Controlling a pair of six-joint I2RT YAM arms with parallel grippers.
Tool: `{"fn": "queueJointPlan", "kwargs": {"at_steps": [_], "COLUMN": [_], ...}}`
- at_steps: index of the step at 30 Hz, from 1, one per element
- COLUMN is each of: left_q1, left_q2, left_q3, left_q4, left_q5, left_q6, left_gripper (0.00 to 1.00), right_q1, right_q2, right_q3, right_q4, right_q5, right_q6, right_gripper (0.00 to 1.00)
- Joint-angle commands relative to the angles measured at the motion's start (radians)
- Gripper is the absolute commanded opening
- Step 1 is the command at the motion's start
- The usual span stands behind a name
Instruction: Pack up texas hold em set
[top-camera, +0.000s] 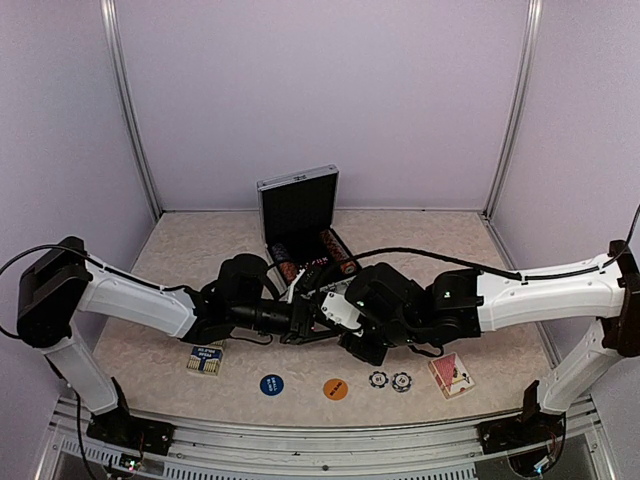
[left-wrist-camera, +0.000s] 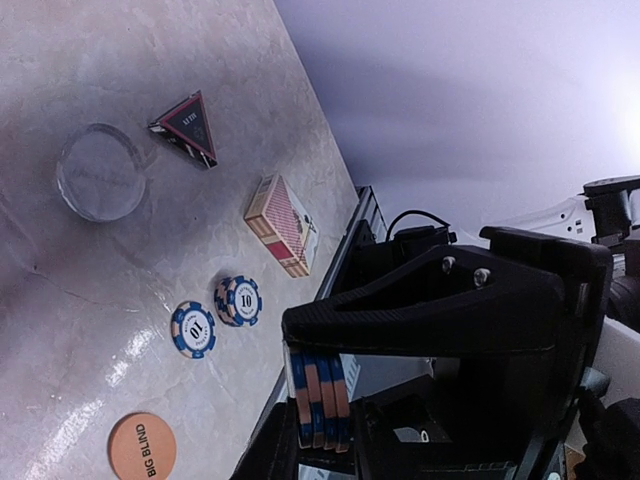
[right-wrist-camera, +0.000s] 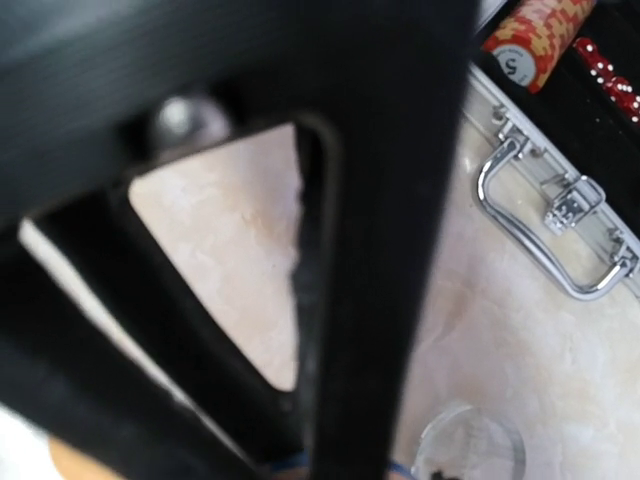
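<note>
Left gripper: the left gripper (top-camera: 303, 322) is closing on a stack of chips (left-wrist-camera: 318, 400), striped blue and tan and seen edge-on. The rims press against the underside of the upper finger (left-wrist-camera: 430, 300), and the stack hangs clear of the table (left-wrist-camera: 60, 330).
Right gripper: the right gripper (top-camera: 335, 318) meets the left one tip to tip at mid-table. A blurred black finger fills its own camera, but this gripper is clenched on the stack.
Case: the silver case (top-camera: 298, 205) stands open at the back of the table with its lid upright. Both grippers, and the held stack, hang just in front of it.
Case front: a metal handle (right-wrist-camera: 555, 225) lies along the near wall. An orange chip roll (right-wrist-camera: 535, 40) marked 5 and red dice (right-wrist-camera: 605, 75) sit inside on the black lining.
Loose beyond the held stack: a clear disc (left-wrist-camera: 100, 172), a dark triangle (left-wrist-camera: 188, 128) near it, a red card deck (left-wrist-camera: 283, 225), two blue chips (left-wrist-camera: 194, 329) marked 10 just beside each other, and an orange BIG BLIND disc (left-wrist-camera: 142, 446).
Near edge: a blue card deck (top-camera: 205, 358) and a blue disc (top-camera: 271, 384) lie to the left of the orange disc.
</note>
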Motion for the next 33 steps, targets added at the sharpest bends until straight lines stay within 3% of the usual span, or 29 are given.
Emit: {"fn": "queueJointPlan", "kwargs": {"at_steps": [1, 13, 21, 25, 27, 31, 32, 33], "left_q1": [-0.008, -0.019, -0.021, -0.021, -0.020, -0.008, -0.003, 0.003], "left_q2": [0.006, 0.037, 0.054, 0.047, 0.037, 0.015, 0.008, -0.004], "left_q3": [0.037, 0.078, 0.085, 0.082, 0.084, 0.096, 0.098, 0.102], "left_q4": [-0.074, -0.106, -0.089, -0.075, -0.083, -0.131, -0.148, -0.167], "left_q5": [-0.015, -0.004, 0.005, 0.000, -0.008, -0.033, -0.039, -0.047], "left_q6": [0.038, 0.057, 0.050, 0.054, 0.061, 0.093, 0.103, 0.114], "left_gripper": [0.19, 0.16, 0.00, 0.00, 0.00, 0.00, 0.00, 0.00], "right_q1": [0.010, 0.010, 0.009, 0.010, 0.010, 0.010, 0.010, 0.010], "right_q2": [0.021, 0.043, 0.044, 0.047, 0.043, 0.022, 0.013, 0.000], "right_q3": [0.035, 0.062, 0.057, 0.051, 0.048, 0.048, 0.051, 0.052], "right_q4": [-0.024, -0.031, -0.024, -0.024, -0.024, -0.025, -0.026, -0.027], "right_q5": [0.008, -0.014, -0.009, 0.002, 0.007, 0.004, 0.002, 0.001], "right_q6": [-0.010, -0.029, -0.032, -0.032, -0.030, -0.026, -0.025, -0.023], "right_gripper": [0.00, 0.00, 0.00, 0.00, 0.14, 0.54, 0.67, 0.92]}}
